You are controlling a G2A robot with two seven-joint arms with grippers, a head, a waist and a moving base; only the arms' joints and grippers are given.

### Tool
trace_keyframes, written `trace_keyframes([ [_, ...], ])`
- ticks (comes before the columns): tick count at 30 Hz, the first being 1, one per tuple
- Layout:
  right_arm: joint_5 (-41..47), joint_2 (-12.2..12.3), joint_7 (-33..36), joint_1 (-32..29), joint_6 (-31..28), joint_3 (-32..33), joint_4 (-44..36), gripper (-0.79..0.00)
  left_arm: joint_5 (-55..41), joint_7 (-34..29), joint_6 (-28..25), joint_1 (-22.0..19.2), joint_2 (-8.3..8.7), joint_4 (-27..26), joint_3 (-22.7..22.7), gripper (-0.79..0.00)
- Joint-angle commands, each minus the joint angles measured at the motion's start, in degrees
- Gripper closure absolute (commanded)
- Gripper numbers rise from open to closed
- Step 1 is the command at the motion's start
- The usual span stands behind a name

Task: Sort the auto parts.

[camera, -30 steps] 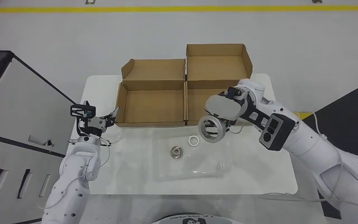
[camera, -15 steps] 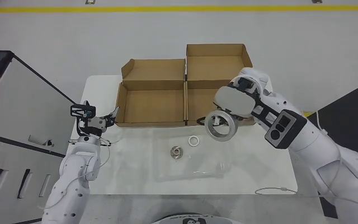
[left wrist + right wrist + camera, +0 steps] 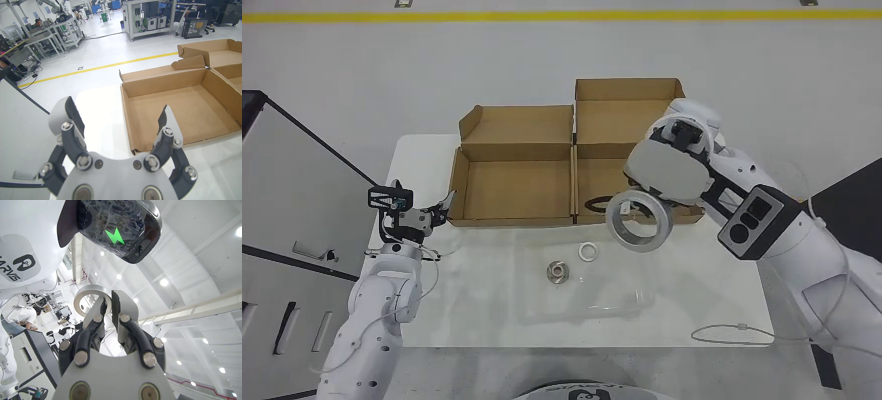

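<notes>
Large metal ring (image 3: 639, 221) is hanging in the air over the near edge of the right box (image 3: 602, 178). Right gripper (image 3: 108, 301) is pinching its rim, fingers clamped tight on it, arm coming in from the right with the wrist camera facing the ceiling. Left box (image 3: 512, 190) is showing bare cardboard. Small white ring (image 3: 588, 251) and metal bearing (image 3: 559, 270) are sitting on the table (image 3: 482, 280), nearer. Left gripper (image 3: 117, 106) is hovering just left of the left box, fingers spread apart.
</notes>
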Motion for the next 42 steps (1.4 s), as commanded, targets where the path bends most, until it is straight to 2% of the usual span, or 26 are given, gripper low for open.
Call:
trace_keyframes([
  [1,0.05,-0.42,0.18,0.56,-0.17,-0.05,0.18,0.000,0.00,0.00,0.00,0.00,0.00,0.00,0.00,-0.785],
  [17,1.83,-3.39,-1.21,4.62,1.22,-0.87,-0.18,0.000,0.00,0.00,0.00,0.00,0.00,0.00,0.00,-0.785],
  [23,2.00,-4.27,-1.21,2.18,2.12,1.71,-2.06,0.000,0.00,0.00,0.00,0.00,0.00,0.00,0.00,-0.785],
  [31,-2.70,-4.45,-1.21,-1.90,1.22,5.31,-3.51,0.000,0.00,0.00,0.00,0.00,0.00,0.00,0.00,-0.785],
  [42,-2.70,-4.45,-1.21,-1.90,1.22,5.31,-3.51,0.000,0.00,0.00,0.00,0.00,0.00,0.00,0.00,-0.785],
])
